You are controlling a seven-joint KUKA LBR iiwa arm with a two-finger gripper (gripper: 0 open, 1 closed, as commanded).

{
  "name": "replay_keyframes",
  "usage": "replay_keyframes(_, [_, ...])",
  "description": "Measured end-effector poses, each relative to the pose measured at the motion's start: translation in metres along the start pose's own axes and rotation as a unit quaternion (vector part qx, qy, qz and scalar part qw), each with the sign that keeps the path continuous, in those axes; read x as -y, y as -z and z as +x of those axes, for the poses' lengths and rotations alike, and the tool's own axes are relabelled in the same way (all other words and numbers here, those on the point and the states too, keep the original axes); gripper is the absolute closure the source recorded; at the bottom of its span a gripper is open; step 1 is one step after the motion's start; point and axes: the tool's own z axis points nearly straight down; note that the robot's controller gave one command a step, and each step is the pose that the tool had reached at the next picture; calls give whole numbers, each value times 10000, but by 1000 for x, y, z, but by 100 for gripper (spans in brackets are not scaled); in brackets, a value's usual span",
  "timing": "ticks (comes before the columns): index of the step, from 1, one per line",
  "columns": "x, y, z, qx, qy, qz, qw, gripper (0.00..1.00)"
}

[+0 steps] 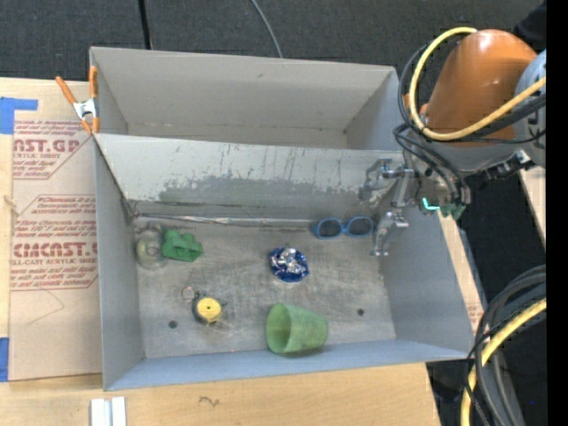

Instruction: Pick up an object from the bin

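Currently, gripper (387,236): seen at the right of the frame, lowered beside the bin's right wall, about halfway down the picture.
Gripper state: how far it is parted cannot be told (its metal parts overlap one another), nor can anything be made out in its grasp.
Nearest thing: blue sunglasses (342,228), laid flat just left of the gripper, at the foot of the back slope; contact cannot be judged.
Next outward: crumpled blue-and-white thing (289,264), placed lower left of the sunglasses, apart from them.
Lower centre: green cup (295,329), tipped on its side.
Lower left: small yellow round piece (208,309).
Left: green block (184,246), set just beside a pale clear piece (147,249).
Bin (240,96): grey metal.
Wrist: orange cover (475,78), ringed by yellow cable, upper right.
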Motion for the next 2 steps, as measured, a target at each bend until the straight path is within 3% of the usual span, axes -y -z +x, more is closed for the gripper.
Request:
replay_keyframes(1, [-49, -131, -11, 7, 1367, -7, 9906, 0])
replay_keyframes(2, [-107, -153, -6, 52, 1308, 13, 9914, 0])
